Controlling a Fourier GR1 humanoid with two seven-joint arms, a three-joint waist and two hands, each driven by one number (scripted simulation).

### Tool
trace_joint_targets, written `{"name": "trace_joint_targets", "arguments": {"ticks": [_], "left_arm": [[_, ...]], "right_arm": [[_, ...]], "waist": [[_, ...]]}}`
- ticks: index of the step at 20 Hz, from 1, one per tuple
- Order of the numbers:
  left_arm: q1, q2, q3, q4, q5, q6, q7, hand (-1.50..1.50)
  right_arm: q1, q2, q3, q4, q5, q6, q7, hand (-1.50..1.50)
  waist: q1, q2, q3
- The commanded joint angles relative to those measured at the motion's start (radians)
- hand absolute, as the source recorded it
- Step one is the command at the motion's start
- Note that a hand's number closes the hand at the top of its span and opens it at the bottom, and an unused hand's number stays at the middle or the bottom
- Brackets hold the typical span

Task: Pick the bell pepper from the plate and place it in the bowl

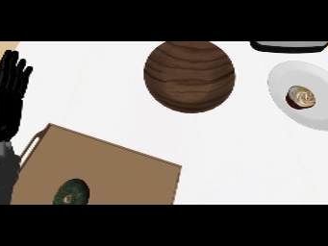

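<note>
A white plate [321, 91] lies at the right of the white counter. On it sits a small dark red thing with a pale top [301, 97], which looks like the bell pepper. A round brown wooden bowl [189, 77] with nothing in it stands at the top centre, left of the plate. My left hand [3, 103] rests at the left edge, open with its fingers pointing up, far from both dishes. No right hand shows in the head view.
A flat brown tray [117, 168] with a handle slot at its left fills the lower left, with a dark green round thing [70, 192] on it. A black and white object [288, 46] sits at the top right edge.
</note>
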Motion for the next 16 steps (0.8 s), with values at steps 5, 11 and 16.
{"name": "trace_joint_targets", "arguments": {"ticks": [5,11,16], "left_arm": [[0.042,-0.008,0.01,0.005,0.007,-0.017,-0.029,0.0],[0.002,0.006,0.03,0.031,0.007,-0.011,-0.023,0.0],[0.033,0.002,0.024,-0.001,0.021,-0.033,-0.019,0.0]], "right_arm": [[0.012,0.202,0.038,-0.045,-0.005,-0.016,0.123,1.5],[0.077,0.332,0.082,-0.12,0.004,-0.064,0.217,1.5],[0.171,0.408,0.155,-0.084,0.105,-0.276,0.254,1.5]], "waist": [[-0.003,0.001,0.0],[-0.016,-0.002,0.0],[-0.001,0.003,0.0]]}}
